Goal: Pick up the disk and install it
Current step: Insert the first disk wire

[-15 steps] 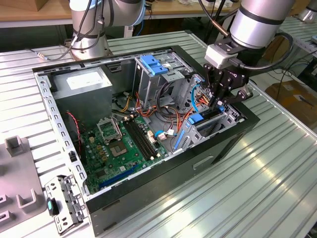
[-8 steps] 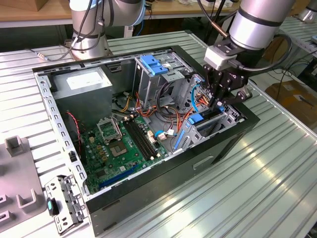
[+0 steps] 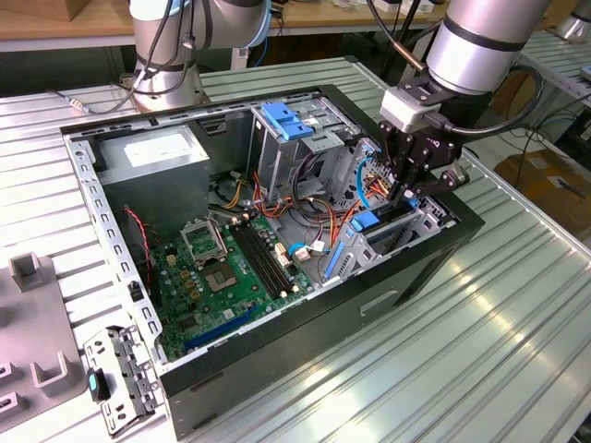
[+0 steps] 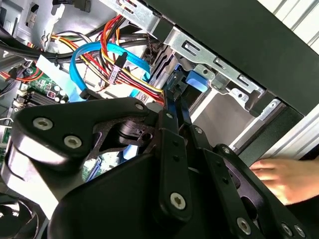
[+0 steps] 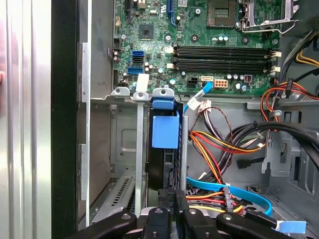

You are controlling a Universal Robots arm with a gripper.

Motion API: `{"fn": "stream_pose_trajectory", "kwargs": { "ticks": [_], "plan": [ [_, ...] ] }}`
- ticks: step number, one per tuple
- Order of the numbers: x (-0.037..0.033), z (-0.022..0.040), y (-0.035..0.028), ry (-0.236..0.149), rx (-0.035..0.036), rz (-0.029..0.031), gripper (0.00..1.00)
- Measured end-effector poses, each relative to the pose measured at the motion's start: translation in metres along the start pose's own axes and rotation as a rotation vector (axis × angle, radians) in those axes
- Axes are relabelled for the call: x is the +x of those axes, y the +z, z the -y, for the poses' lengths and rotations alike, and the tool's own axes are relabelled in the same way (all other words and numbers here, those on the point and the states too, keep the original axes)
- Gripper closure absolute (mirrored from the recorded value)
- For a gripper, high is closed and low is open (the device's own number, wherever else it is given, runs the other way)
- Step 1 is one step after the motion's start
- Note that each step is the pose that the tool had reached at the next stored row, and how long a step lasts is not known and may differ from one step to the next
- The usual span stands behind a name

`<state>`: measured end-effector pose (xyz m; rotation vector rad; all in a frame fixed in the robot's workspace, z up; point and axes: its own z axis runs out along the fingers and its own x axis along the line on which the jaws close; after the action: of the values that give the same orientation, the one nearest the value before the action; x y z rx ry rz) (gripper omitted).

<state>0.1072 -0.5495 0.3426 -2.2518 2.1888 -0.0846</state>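
Ribbed metal desk [image 3: 480,369] carries an open black computer case [image 3: 305,341]. Inside its front drive bay, the grey disk with blue plastic carrier edge [image 5: 165,132] stands on edge, the black gripper [image 5: 175,211] clenched on its upper edge.

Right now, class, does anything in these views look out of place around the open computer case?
Yes: a person's hand rests beside the case in the second wrist view, close to the gripper, which sits at the disk standing in its bay. Nothing looks spilled or broken.
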Motion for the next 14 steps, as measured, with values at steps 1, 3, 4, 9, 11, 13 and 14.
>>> {"fn": "stream_pose_trajectory", "kwargs": {
  "ticks": [1,3,4,9,11,13,14],
  "plan": [
    [0.0,0.0,0.0,0.0,0.0,0.0,0.84],
    [0.0,0.0,0.0,0.0,0.0002,0.0004,0.82],
    [0.0,0.0,-0.0008,0.0,0.0002,0.0002,0.76],
    [0.0007,0.0007,-0.0181,0.0,0.0025,0.0002,0.76],
    [0.0008,0.0009,-0.0227,0.0,0.0043,-0.0001,0.76],
    [0.0008,0.0008,-0.0226,0.0,0.0044,0.0003,0.76],
    [0.0008,0.0008,-0.0227,0.0,0.0043,0.0002,0.77]
  ]
}}
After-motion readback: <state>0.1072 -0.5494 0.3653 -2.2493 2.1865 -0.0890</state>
